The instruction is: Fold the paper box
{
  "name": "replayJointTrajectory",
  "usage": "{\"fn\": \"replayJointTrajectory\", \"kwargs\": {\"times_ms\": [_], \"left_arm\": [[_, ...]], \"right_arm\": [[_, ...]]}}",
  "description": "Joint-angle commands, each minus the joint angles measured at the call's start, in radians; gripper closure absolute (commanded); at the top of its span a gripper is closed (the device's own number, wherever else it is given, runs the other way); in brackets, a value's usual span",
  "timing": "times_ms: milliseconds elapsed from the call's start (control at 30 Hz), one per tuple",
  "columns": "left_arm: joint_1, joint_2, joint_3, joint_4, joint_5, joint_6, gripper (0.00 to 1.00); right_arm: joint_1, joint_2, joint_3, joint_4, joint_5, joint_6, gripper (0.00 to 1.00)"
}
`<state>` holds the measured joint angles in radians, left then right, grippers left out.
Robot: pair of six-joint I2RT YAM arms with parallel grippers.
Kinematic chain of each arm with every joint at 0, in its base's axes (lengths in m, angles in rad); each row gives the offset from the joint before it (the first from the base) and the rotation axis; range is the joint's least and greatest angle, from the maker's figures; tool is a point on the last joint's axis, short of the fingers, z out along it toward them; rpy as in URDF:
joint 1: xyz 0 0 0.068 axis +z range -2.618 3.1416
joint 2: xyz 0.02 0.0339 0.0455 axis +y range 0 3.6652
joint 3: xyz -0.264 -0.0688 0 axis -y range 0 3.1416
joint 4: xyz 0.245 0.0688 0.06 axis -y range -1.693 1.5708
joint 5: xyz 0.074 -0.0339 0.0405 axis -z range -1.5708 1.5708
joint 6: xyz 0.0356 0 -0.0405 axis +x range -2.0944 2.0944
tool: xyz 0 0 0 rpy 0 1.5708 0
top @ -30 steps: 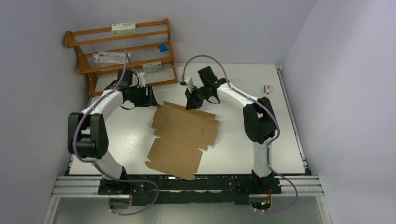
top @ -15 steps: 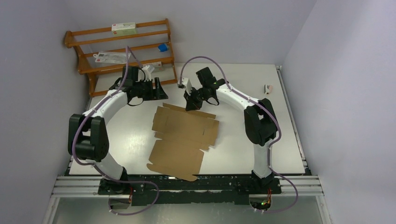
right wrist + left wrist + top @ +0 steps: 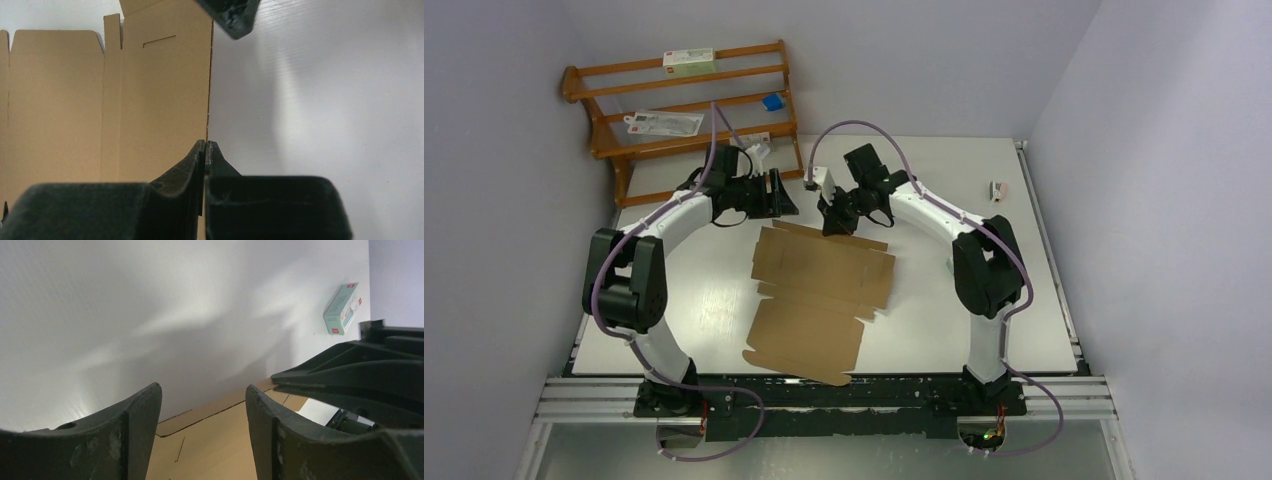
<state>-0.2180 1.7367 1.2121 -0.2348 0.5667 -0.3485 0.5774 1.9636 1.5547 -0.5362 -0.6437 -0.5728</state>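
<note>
The paper box (image 3: 819, 290) is a flat brown cardboard sheet with flaps, lying in the middle of the table. Its far flap is lifted a little. My right gripper (image 3: 832, 225) is shut on that flap's edge, and in the right wrist view the cardboard (image 3: 150, 90) edge runs straight into the shut fingertips of the right gripper (image 3: 206, 142). My left gripper (image 3: 789, 195) hovers open just beyond the box's far left corner. In the left wrist view the left gripper (image 3: 202, 390) holds nothing, with cardboard (image 3: 220, 440) below the gap and the right gripper's black body (image 3: 360, 375) on the right.
A wooden rack (image 3: 684, 110) with white cartons and a small blue thing (image 3: 771, 101) stands at the back left, close behind the left arm. A small carton (image 3: 997, 189) lies at the table's far right, also in the left wrist view (image 3: 342, 307).
My left arm has swung right, away from the rack, to the box's far left corner. The right gripper stays shut on the flap, almost still.
</note>
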Motion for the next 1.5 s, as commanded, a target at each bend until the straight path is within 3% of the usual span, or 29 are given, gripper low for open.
{"fn": "replayJointTrajectory", "kwargs": {"times_ms": [0, 267, 1000, 1333, 1467], "left_arm": [[-0.007, -0.025, -0.041, 0.009, 0.023, 0.000, 0.34], [-0.047, -0.093, -0.084, 0.003, 0.000, -0.011, 0.40], [-0.144, -0.153, -0.167, 0.092, -0.077, -0.082, 0.37], [-0.137, -0.362, -0.314, -0.030, -0.298, -0.060, 0.28], [-0.123, -0.465, -0.399, -0.048, -0.414, -0.082, 0.19]], "right_arm": [[0.008, -0.058, -0.025, 0.068, 0.019, 0.005, 1.00], [0.013, -0.079, -0.047, 0.125, 0.068, 0.035, 1.00], [0.036, -0.137, -0.134, 0.257, 0.170, 0.056, 1.00], [0.047, -0.209, -0.186, 0.238, 0.177, -0.086, 1.00], [0.048, -0.213, -0.188, 0.225, 0.176, -0.111, 1.00]]}}
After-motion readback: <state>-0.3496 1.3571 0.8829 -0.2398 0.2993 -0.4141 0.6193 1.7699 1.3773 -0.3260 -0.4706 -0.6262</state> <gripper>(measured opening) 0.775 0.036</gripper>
